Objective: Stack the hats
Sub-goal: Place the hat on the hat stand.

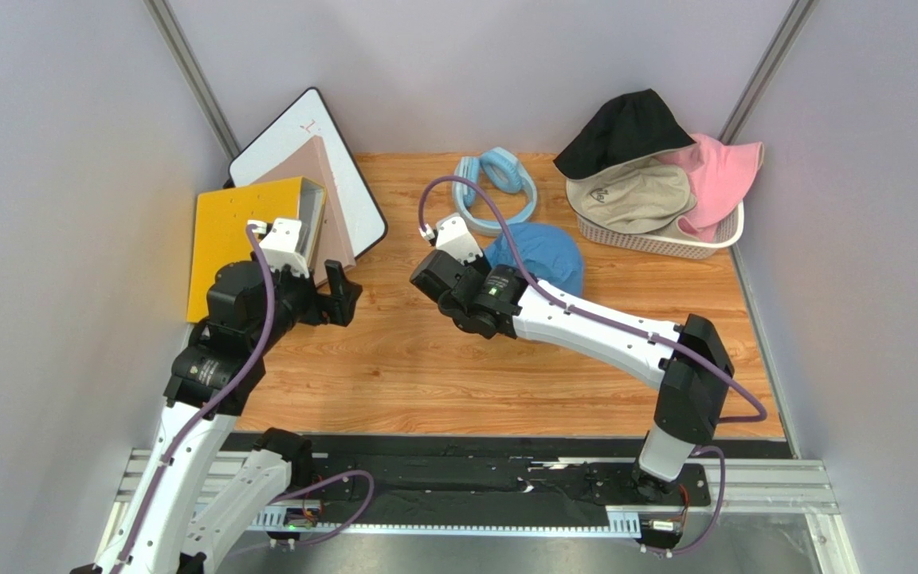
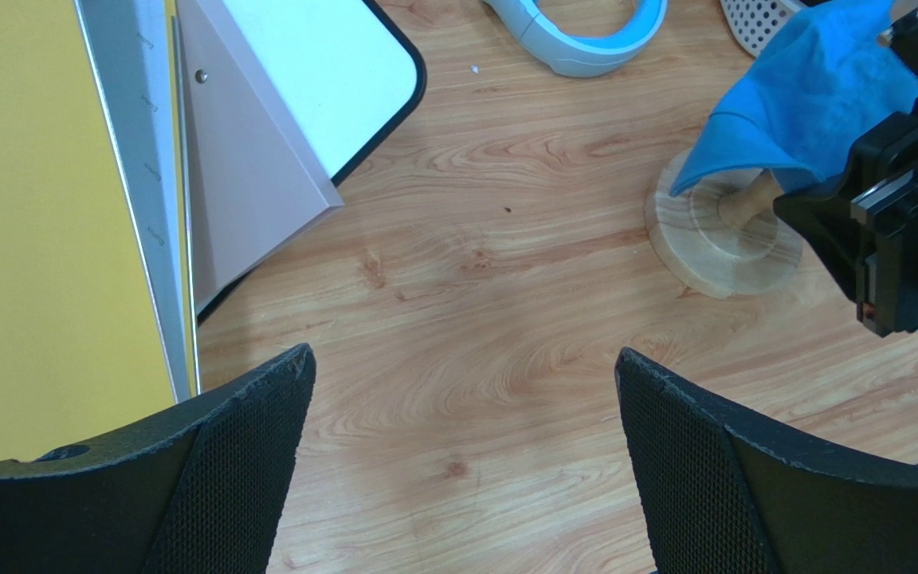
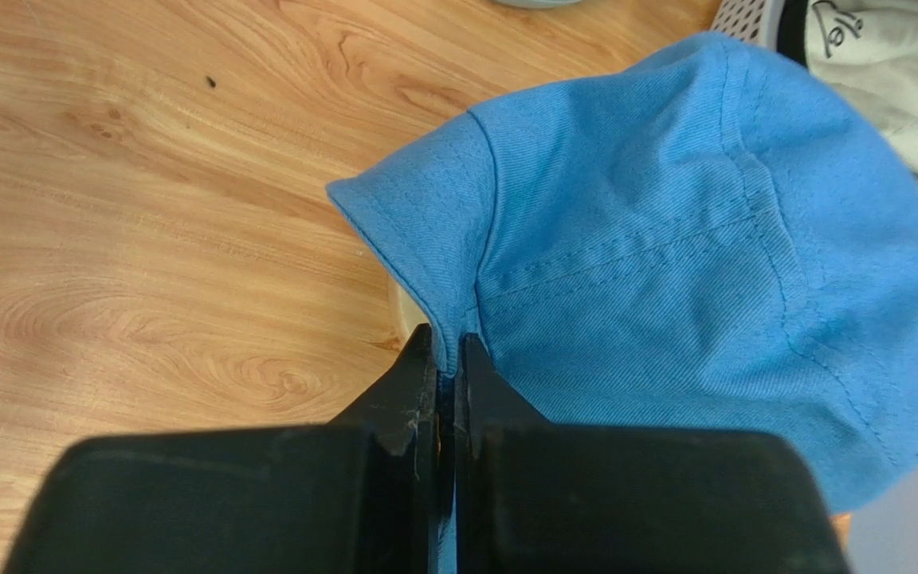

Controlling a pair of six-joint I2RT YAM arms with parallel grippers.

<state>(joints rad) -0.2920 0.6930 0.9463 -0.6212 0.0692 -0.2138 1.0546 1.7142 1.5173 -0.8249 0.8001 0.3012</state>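
Blue hat (image 3: 715, 239) fills the right half of the right wrist view. Its crown is up and rounded, and its brim hangs down toward the wooden table (image 3: 129, 239). The right gripper (image 3: 450, 353) has its jaws pressed together on the left edge of that brim, with a fold of fabric pinched between them. A sliver of pale wood shows just under the brim.

In the left wrist view, the left gripper (image 2: 461, 371) hangs over bare tabletop with its jaws wide apart and nothing between them. Off to the right, the blue hat is draped over a wooden stand (image 2: 715, 239) whose round base sits flat on the table. The right gripper's black body is just beside it. A whiteboard (image 2: 332, 72) and a yellow board (image 2: 21, 215) lie to the left.

From the top view, the blue hat stands mid-table, near a white basket (image 1: 667, 245) at the far right. The basket holds a black hat (image 1: 620, 129), a beige hat (image 1: 637, 197) and a pink hat (image 1: 715, 179), bunched together. A light blue ring (image 1: 506, 179) lies just beyond the stand.

The step in hand looks like seating the first hat on the stand. The blue hat's opening faces down and its crown points straight up. It reads as nearly round, a little wider across the table than deep, so its long axis is weak. Next, the brim probably has to be let go without dragging the hat off. Then an arm can reach into the basket for another hat.
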